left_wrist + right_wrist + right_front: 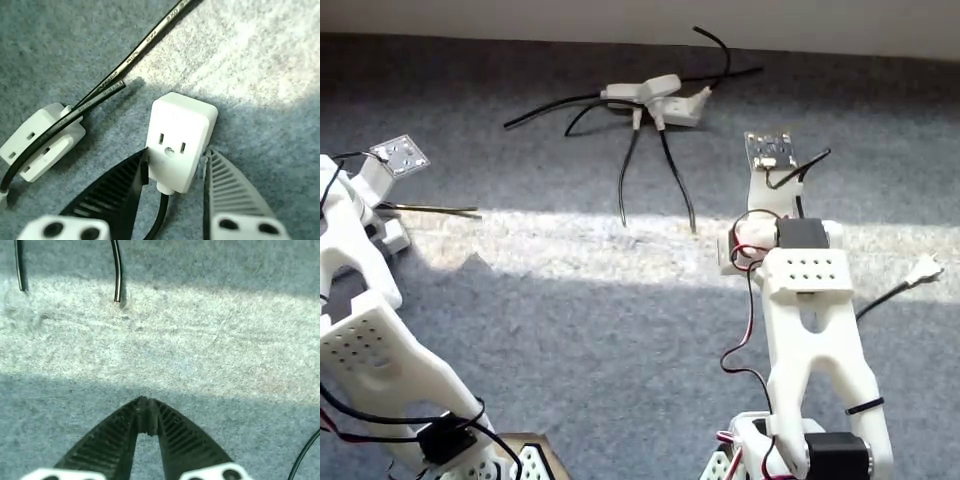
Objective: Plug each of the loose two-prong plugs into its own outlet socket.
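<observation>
Left fingers [120, 190] straddle a white socket [177, 140] at the tabletop's [260, 60] left side.
We judge the socket light, rigid and smooth, so we would grip its flat sides, clear of the slots; its stiff cord [162, 220] may tug. A second socket [37, 142] lies just beside it under black cords [140, 50]. Right fingers [122, 435] are pressed together above the tabletop; a likely plug [925, 268] lies to their right.
</observation>
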Robot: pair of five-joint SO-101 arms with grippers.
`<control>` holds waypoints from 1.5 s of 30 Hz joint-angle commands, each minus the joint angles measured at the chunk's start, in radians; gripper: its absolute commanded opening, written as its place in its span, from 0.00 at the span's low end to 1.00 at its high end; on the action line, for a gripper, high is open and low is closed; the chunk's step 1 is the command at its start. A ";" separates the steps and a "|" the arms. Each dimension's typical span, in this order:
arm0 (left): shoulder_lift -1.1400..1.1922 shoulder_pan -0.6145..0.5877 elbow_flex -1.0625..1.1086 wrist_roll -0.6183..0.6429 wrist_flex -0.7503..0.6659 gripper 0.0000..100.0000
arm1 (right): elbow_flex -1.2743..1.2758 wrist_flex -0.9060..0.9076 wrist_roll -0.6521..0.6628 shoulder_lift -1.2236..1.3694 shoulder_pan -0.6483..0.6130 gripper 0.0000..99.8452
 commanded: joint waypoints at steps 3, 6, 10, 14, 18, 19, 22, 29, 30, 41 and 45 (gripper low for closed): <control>0.062 0.021 -0.001 -0.407 -0.028 0.17 | -0.005 -0.016 0.000 -0.028 -0.008 0.01; 0.067 0.022 -0.001 -0.404 -0.026 0.13 | -0.004 -0.016 0.000 -0.028 -0.008 0.01; 0.050 0.039 0.002 -0.402 -0.018 0.00 | -0.004 -0.016 0.000 -0.028 -0.008 0.01; -0.001 0.065 0.002 -0.402 0.098 0.01 | -0.004 -0.016 0.000 -0.028 -0.007 0.01; -0.050 0.108 0.001 -0.402 0.227 0.01 | -0.004 -0.016 0.000 -0.028 -0.007 0.01; -0.056 0.114 0.001 -0.402 0.238 0.01 | -0.004 -0.016 0.000 -0.028 -0.007 0.01; -0.065 0.117 -0.002 -0.402 0.218 0.01 | -0.004 -0.012 0.000 -0.028 -0.007 0.01; -0.071 0.094 -0.101 -0.170 0.052 0.14 | -0.004 -0.012 0.000 -0.028 -0.007 0.01; -0.073 0.094 -0.142 -0.169 0.052 0.14 | -0.004 -0.013 0.000 -0.028 -0.007 0.01; -0.205 0.173 -0.427 -0.144 0.336 0.09 | -0.008 -0.015 0.000 -0.028 -0.007 0.01; -0.202 0.137 -0.420 0.144 0.235 0.09 | -0.005 -0.015 0.000 -0.028 -0.007 0.01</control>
